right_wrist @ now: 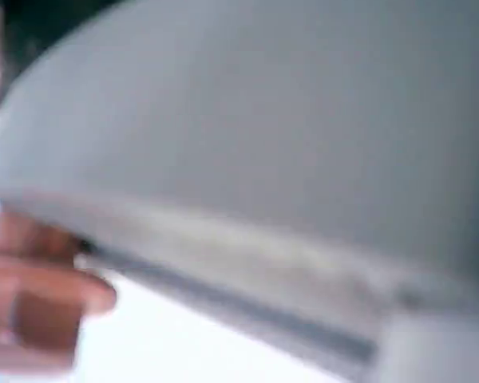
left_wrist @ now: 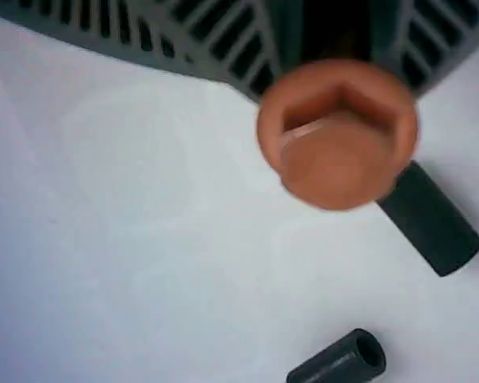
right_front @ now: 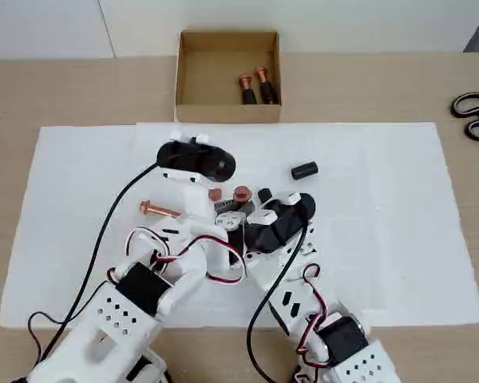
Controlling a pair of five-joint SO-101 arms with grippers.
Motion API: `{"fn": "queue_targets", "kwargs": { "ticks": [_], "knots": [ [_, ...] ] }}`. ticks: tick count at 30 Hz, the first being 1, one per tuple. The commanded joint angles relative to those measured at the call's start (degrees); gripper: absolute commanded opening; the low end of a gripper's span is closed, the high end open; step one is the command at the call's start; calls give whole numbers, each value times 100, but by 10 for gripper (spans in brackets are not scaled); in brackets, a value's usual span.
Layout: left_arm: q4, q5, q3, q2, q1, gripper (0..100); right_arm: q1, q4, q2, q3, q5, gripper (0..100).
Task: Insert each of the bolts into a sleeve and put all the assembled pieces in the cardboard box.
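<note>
The cardboard box (right_front: pixel 190 76) at the back of the table holds two copper bolts in black sleeves (right_front: pixel 255 85). My left gripper (right_front: pixel 211 191) and right gripper (right_front: pixel 259 201) meet at the middle of the white mat (right_front: pixel 383 239). Between them is a copper bolt head (right_front: pixel 241 194) with a black sleeve (right_front: pixel 265 195) just to its right. In the left wrist view the hex bolt head (left_wrist: pixel 338 132) is close up in front of a dark ribbed part, and a black sleeve (left_wrist: pixel 431 231) runs away behind it. Copper (right_wrist: pixel 32 295) shows at the edge of the right wrist view.
A loose copper bolt (right_front: pixel 158 209) lies on the mat left of the arms. A loose black sleeve (right_front: pixel 304 170) (left_wrist: pixel 339 363) lies right of centre. Scissors (right_front: pixel 475 114) rest on the table at the far right. Black cables trail from both arms toward the front edge.
</note>
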Motion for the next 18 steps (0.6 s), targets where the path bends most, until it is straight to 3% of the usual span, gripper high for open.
{"fn": "queue_targets", "kwargs": {
  "ticks": [1,6,12,18],
  "knots": [
    [-158,-88,40,-158,26,6,-22,-13,-110,-53,-26,3],
    [-18,-88,22,-176,88,19,-22,-13,-110,-53,-26,3],
    [290,-70,-31,-185,220,236,-22,-13,-110,-53,-18,3],
    [782,-88,-505,-185,185,255,-22,-13,-110,-53,-18,3]
  ]
}}
